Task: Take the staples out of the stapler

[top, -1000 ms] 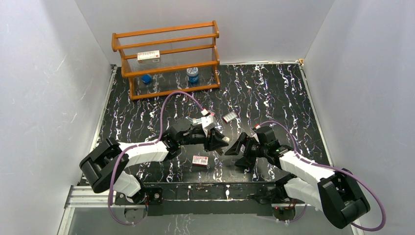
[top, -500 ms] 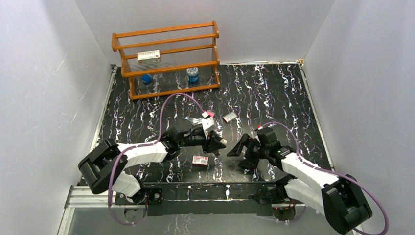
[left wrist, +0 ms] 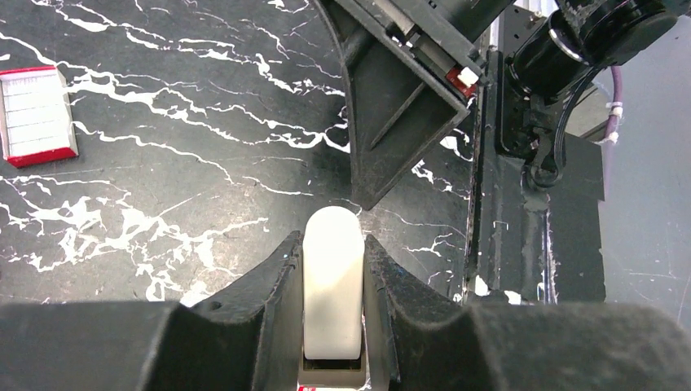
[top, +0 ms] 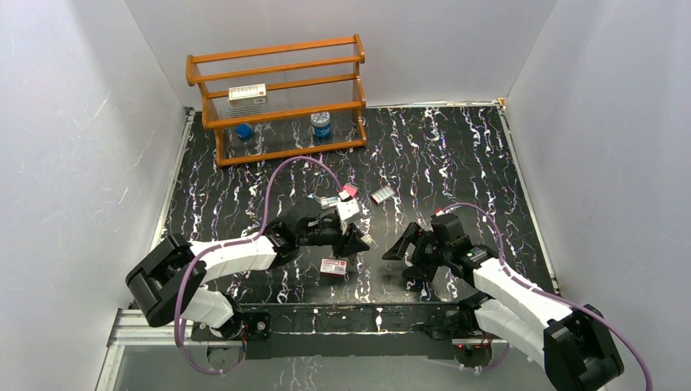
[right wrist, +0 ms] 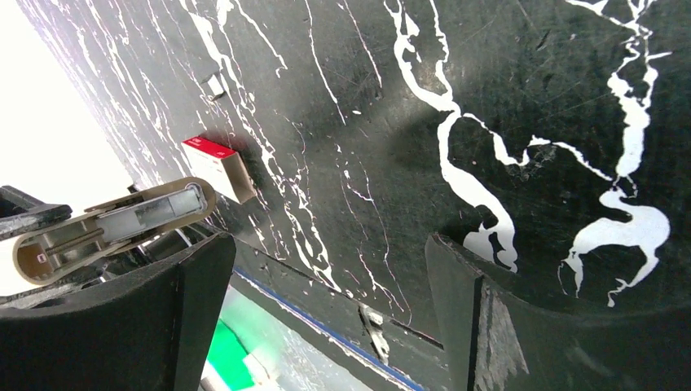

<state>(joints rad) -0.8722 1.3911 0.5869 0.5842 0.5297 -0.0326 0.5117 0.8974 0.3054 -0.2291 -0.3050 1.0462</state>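
My left gripper point(top: 356, 241) is shut on the small stapler point(left wrist: 332, 277), which looks pale and rounded between the fingers point(left wrist: 261, 285) in the left wrist view. Its tip sticks out past the fingertips, low over the black marbled table point(top: 456, 155). In the right wrist view the stapler point(right wrist: 114, 224) shows from the side, with its silvery metal inner channel visible. My right gripper point(top: 405, 254) is open and empty, a short way right of the stapler, its jaws wide apart close above the table point(right wrist: 326, 277).
A flat white box with a red label point(top: 332, 267) lies just near of the left gripper and shows in the right wrist view point(left wrist: 37, 114) point(right wrist: 218, 167). A second small box point(top: 382, 195) lies farther back. A wooden rack point(top: 277, 98) stands at the back left.
My left gripper has drawn back to the left and lower with the stapler. The right arm has shifted slightly right, so the gap between the two grippers is wider.
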